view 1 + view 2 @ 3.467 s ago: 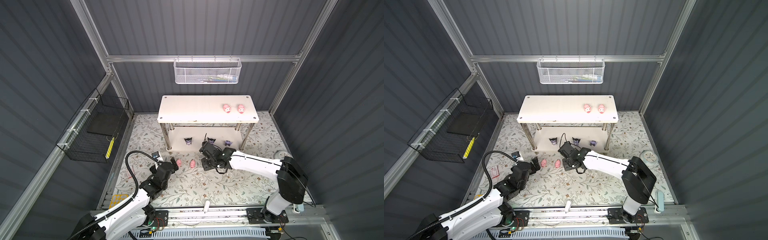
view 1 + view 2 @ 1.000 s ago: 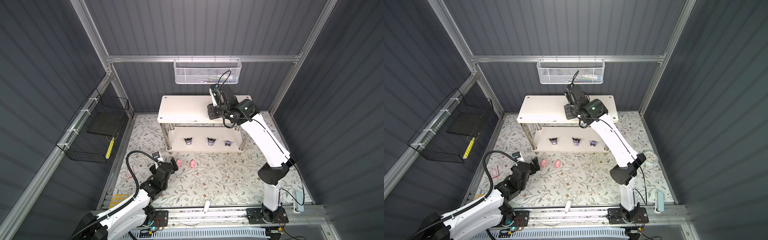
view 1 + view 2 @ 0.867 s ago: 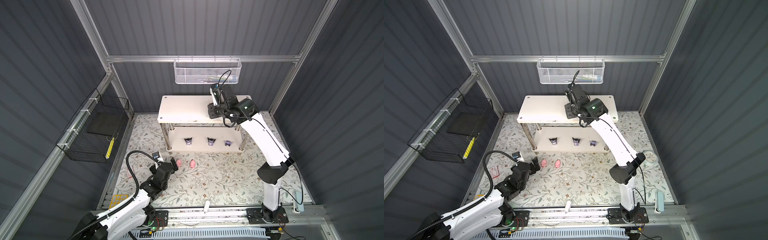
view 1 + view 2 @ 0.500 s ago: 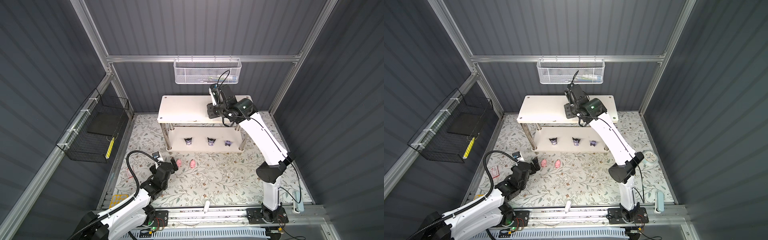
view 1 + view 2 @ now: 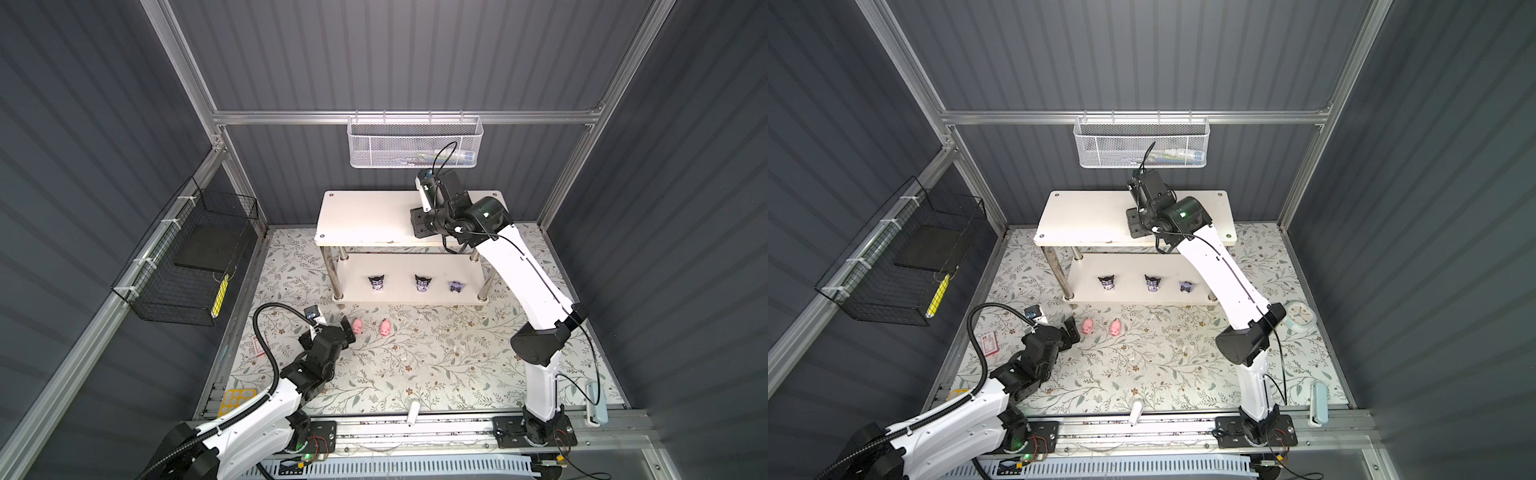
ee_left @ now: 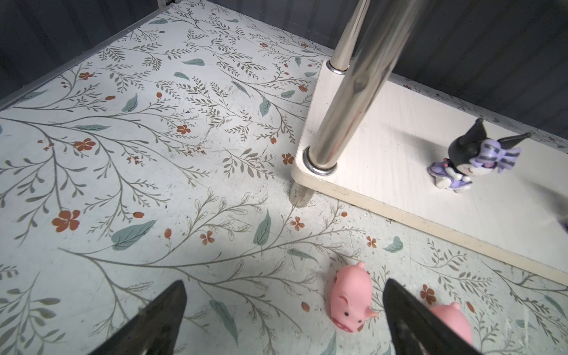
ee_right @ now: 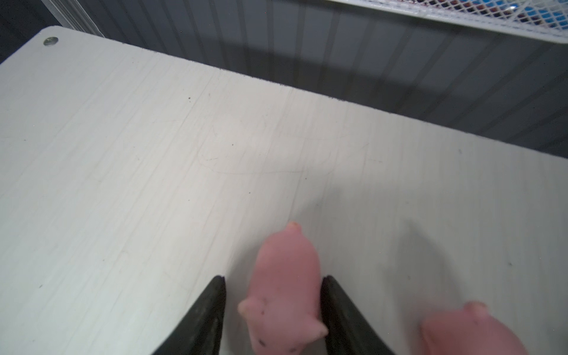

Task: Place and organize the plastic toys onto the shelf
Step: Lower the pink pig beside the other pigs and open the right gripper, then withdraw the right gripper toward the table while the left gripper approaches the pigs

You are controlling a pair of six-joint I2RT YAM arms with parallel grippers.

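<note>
Right claw [image 7: 273,277] stood parted around a pink pig [image 7: 285,276] resting on the top board of the shelf [image 7: 123,153]; one pad was clear, the other seemingly touching. Advice: widen fully, then rise straight up, sparing the neighbour pig [image 7: 467,332] just beside. Both top views hid this under the arm; they showed three black-eared figurines [image 5: 377,282] on the lower board and the left claw [image 5: 348,330], spread wide and empty, by two pigs [image 5: 357,327] on the surface.

The white two-tier shelf [image 7: 153,153] has matt boards with a faint wood grain, probably laminate. Its round legs [image 6: 347,101] are mirror-polished chrome metal. The small pink pig figurines [image 6: 350,302] look smooth, soft and matt. The black-eared purple figurine [image 6: 461,159] is glossy hard plastic. The floral-printed worktop [image 6: 153,153] covering is matt and scuffed.
</note>
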